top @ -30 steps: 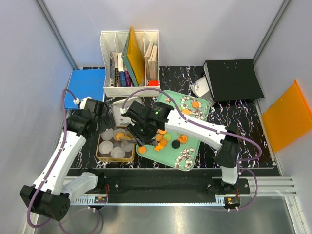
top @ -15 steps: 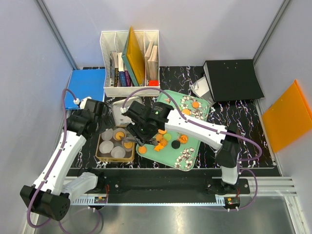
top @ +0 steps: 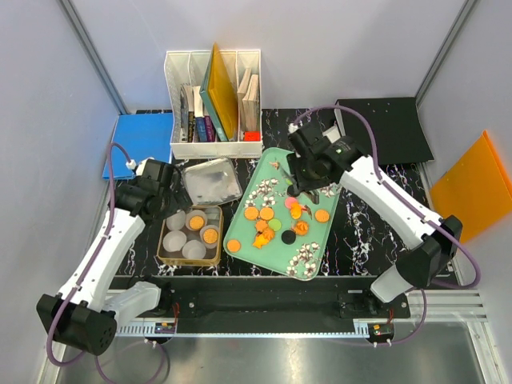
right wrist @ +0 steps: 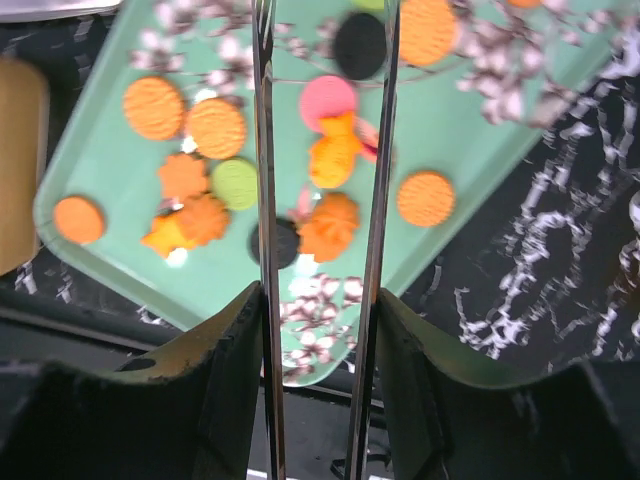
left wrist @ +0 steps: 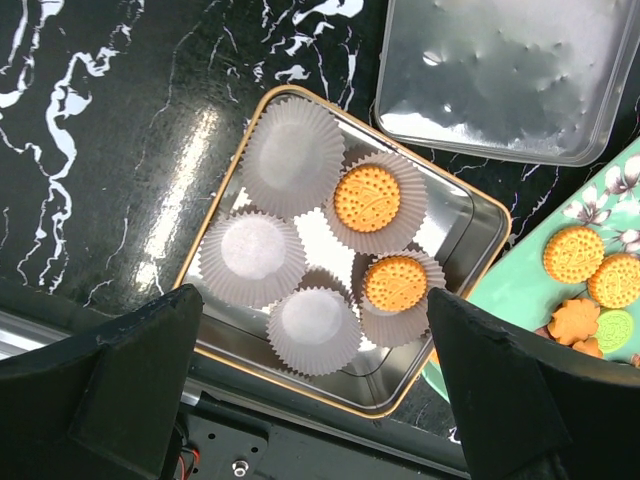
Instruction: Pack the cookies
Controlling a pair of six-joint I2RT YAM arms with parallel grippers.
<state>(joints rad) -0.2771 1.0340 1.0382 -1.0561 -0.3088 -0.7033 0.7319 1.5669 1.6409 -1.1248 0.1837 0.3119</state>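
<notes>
Cookies lie on the mint-green tray (top: pixel 314 254): orange ones (top: pixel 250 214), two black ones (top: pixel 288 238), a pink one (top: pixel 292 204) and two green ones (top: pixel 274 226). A gold-rimmed tin (top: pixel 163 258) holds white paper cups. Two cups hold orange cookies (left wrist: pixel 367 198) (left wrist: pixel 395 283); three cups (left wrist: pixel 250 248) are empty. My left gripper (top: pixel 166 192) is open and empty, above the tin (left wrist: pixel 232 350). My right gripper (top: pixel 302 188) hovers over the tray's middle. Its thin metal blades (right wrist: pixel 262 150) stand parallel and apart, with nothing between them. Pink (right wrist: pixel 328 100) and orange (right wrist: pixel 426 197) cookies lie below.
A clear plastic lid (top: pixel 212 180) lies behind the tin; it also shows in the left wrist view (left wrist: pixel 510 80). A white file box with books (top: pixel 212 104) stands at the back. A blue folder (top: pixel 140 140), a black binder (top: pixel 384 128) and an orange folder (top: pixel 472 188) lie around.
My right arm has swung from over the tin back right over the tray. An orange cookie now lies in a cup in the tin. My left gripper barely moved.
</notes>
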